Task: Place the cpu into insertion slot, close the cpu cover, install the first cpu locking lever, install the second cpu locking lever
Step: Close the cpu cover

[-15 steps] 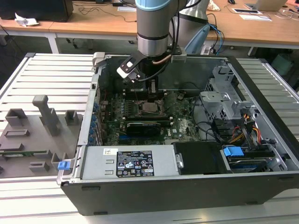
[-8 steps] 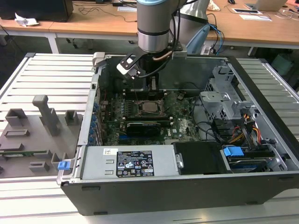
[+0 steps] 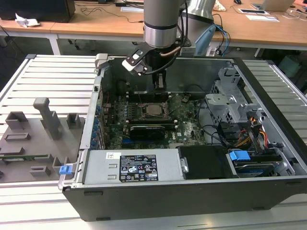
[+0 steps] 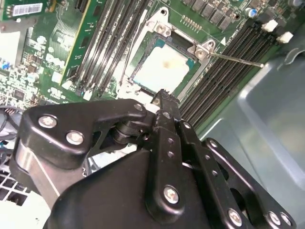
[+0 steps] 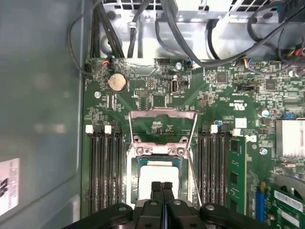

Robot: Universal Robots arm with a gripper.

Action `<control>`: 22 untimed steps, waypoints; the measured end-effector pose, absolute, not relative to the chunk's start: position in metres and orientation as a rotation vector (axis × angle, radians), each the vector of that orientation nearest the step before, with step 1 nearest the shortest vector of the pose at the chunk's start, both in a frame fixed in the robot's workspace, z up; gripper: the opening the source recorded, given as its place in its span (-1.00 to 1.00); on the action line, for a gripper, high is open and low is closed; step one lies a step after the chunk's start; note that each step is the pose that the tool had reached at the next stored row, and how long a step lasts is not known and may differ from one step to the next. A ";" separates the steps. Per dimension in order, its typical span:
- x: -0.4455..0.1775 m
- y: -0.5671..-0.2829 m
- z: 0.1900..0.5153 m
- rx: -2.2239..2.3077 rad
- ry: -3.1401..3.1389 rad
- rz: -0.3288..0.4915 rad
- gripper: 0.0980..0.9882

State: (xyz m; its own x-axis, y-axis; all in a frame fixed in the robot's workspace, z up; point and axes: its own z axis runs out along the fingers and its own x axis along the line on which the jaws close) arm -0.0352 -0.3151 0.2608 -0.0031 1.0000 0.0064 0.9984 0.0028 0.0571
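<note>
**Exterior view.**
- Open computer case (image 3: 192, 72), lying on a ribbed metal table (image 3: 53, 72), with a green board (image 3: 184, 127) on its floor.
- The arm comes in from above. The gripper (image 3: 159, 82) hangs inside the case, above the socket (image 3: 143, 110), fingers pointing down.
- Chip (image 3: 154, 109): lying in the socket, silver top up.
- Room: a grey fixture tray (image 3: 24, 143) on the exterior view's left, a power supply box (image 3: 129, 167) along the near wall, and wooden desks (image 3: 96, 24) behind.

**Second wrist view.**
- Gripper (image 4: 163, 98): jaws pressed together, with nothing seen between them.
- The tip is just beside the edge of the chip (image 4: 159, 69). Whether it touches cannot be told.
- One thin lever rod (image 4: 236, 59) sticks out across the memory slots (image 4: 224, 78), unlatched.

**First wrist view.**
- Gripper (image 5: 162, 185): jaws shut tight and empty, over the edge of the chip (image 5: 147, 179).
- Cover frame (image 5: 162, 114): swung open and lying back beyond the socket, with the board showing through its cut-out.

**Status, as judged.**
- Chip placed in the socket: done, by the look of it.
- Cover: not yet closed.
- Both locking levers: not yet latched.
- Three of the four steps remain.
</note>
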 end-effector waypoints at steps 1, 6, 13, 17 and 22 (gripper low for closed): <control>-0.032 -0.315 0.261 2.193 2.199 0.070 -0.98; -0.021 -0.315 0.267 2.195 2.201 0.065 -0.98; 0.003 -0.315 0.271 2.202 2.208 0.050 -0.98; 0.020 -0.315 0.271 2.205 2.212 0.043 -0.98; 0.035 -0.315 0.269 2.191 2.228 0.042 -0.98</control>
